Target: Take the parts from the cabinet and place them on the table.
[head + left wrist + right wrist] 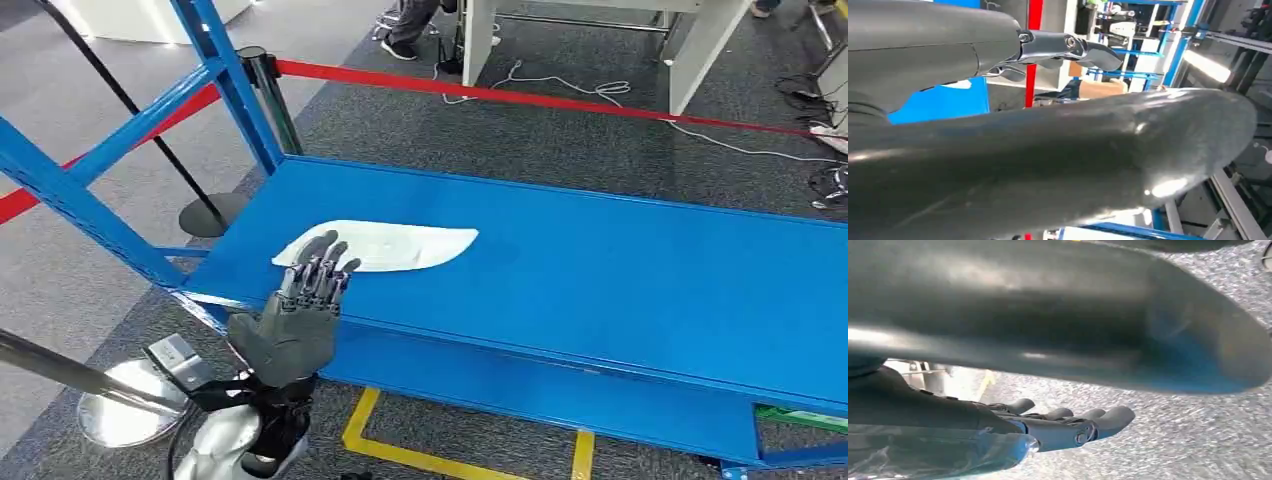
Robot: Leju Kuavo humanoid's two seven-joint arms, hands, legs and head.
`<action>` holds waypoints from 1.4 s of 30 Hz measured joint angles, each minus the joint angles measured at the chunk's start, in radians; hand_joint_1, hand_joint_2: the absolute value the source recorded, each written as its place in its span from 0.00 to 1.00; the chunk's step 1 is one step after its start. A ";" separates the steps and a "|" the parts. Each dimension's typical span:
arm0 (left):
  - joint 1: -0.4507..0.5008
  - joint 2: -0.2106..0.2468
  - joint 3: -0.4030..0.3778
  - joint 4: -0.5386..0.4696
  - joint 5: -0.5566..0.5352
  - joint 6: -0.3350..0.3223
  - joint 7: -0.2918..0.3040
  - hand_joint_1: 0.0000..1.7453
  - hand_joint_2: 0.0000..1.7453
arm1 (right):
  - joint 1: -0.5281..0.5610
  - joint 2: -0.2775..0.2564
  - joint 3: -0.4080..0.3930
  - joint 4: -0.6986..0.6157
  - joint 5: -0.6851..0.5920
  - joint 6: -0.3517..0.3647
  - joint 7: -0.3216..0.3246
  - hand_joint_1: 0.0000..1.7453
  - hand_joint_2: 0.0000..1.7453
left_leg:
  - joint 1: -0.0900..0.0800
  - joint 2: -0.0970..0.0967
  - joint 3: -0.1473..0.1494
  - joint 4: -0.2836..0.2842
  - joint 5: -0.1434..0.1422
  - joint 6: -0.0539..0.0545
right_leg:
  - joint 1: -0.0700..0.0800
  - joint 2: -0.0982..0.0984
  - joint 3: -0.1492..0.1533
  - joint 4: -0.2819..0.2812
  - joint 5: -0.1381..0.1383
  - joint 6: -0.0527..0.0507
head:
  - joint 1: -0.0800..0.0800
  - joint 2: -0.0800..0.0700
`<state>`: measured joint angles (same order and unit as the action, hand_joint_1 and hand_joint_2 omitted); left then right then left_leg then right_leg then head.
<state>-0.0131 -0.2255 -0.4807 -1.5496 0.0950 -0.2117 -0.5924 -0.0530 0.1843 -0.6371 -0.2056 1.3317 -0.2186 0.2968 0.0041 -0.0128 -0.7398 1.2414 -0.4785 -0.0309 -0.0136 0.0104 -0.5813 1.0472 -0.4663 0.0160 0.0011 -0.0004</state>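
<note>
The left hand (300,318), fingers spread and holding nothing, hovers at the near edge of the white part (385,247) lying flat on the blue shelf (620,280) (positioned for a grasp).

Shelf surface: the flat blue metal shelf (600,270) lies bare to the right of the white flat plastic part (385,246) — wide room there.
Left side: slanted blue steel frame beams (235,85) crowd that end.
Beyond: red barrier tape (540,98) spans behind.

floor: grey carpet (560,130) | red barrier tape (540,98) | white desk, perhaps (690,40)
</note>
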 joint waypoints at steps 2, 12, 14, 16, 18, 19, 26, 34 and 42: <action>-0.002 0.000 -0.001 0.000 0.000 -0.001 0.003 0.00 0.00 | -0.001 0.000 -0.005 0.000 -0.017 0.033 0.025 0.00 0.00 | 0.000 0.002 0.094 -0.166 0.068 0.006 | -0.001 0.003 0.005 0.000 -0.004 0.006 | -0.001 0.000; -0.011 -0.004 -0.011 0.002 0.011 -0.015 0.023 0.00 0.00 | -0.006 -0.001 -0.070 0.000 -0.068 0.113 0.210 0.00 0.00 | 0.001 0.002 0.123 -0.224 0.052 0.049 | 0.005 -0.001 -0.122 0.265 -0.145 0.049 | 0.012 0.000; -0.011 -0.004 -0.011 0.003 0.012 -0.016 0.025 0.00 0.00 | -0.005 -0.001 -0.087 0.000 -0.079 0.138 0.241 0.00 0.00 | 0.000 0.001 0.125 -0.223 0.051 0.050 | 0.005 -0.002 -0.136 0.279 -0.122 0.048 | 0.012 0.000; -0.011 -0.005 -0.011 0.003 0.014 -0.015 0.025 0.00 0.00 | -0.006 -0.001 -0.099 0.000 -0.084 0.154 0.264 0.00 0.00 | 0.001 -0.001 0.129 -0.223 0.050 0.049 | 0.004 -0.002 -0.066 0.129 -0.033 0.044 | 0.012 0.000; -0.011 -0.005 -0.010 0.003 0.015 -0.015 0.025 0.00 0.00 | -0.008 -0.001 -0.109 0.000 -0.088 0.161 0.278 0.00 0.00 | -0.006 -0.002 0.129 -0.220 0.048 0.038 | 0.005 -0.002 -0.003 -0.002 -0.003 0.042 | 0.013 0.000; -0.011 -0.004 -0.010 0.003 0.016 -0.015 0.025 0.00 0.00 | -0.009 -0.001 -0.112 0.000 -0.089 0.161 0.282 0.00 0.00 | -0.008 -0.002 0.127 -0.218 0.049 0.033 | 0.004 0.001 -0.002 -0.004 0.003 0.032 | 0.011 0.000; -0.011 -0.002 -0.009 0.003 0.017 -0.013 0.025 0.00 0.00 | -0.006 -0.002 -0.133 0.000 -0.086 0.185 0.287 0.00 0.00 | -0.001 0.001 0.046 -0.049 -0.050 -0.003 | 0.004 -0.001 -0.004 -0.011 0.015 -0.002 | 0.007 0.000; -0.009 -0.002 -0.005 0.003 0.016 -0.011 0.019 0.00 0.00 | -0.001 -0.006 -0.136 0.000 -0.091 0.220 0.275 0.00 1.00 | -0.002 0.001 0.142 -0.231 0.039 0.014 | 0.012 0.003 -0.005 -0.003 0.008 0.012 | 0.006 0.000; -0.005 -0.004 0.003 0.003 0.011 -0.012 0.009 0.00 0.00 | 0.004 -0.007 -0.158 -0.001 -0.080 0.249 0.243 0.00 1.00 | 0.001 0.001 0.144 -0.234 0.044 0.048 | 0.009 -0.001 -0.107 0.209 -0.112 0.044 | 0.017 0.000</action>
<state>-0.0180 -0.2296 -0.4780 -1.5465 0.1064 -0.2235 -0.5837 -0.0493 0.1770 -0.7954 -0.2064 1.2513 0.0301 0.5397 0.0052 -0.0118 -0.5962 1.0071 -0.4341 0.0175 -0.0044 0.0091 -0.6878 1.2561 -0.5787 0.0596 0.0183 -0.0004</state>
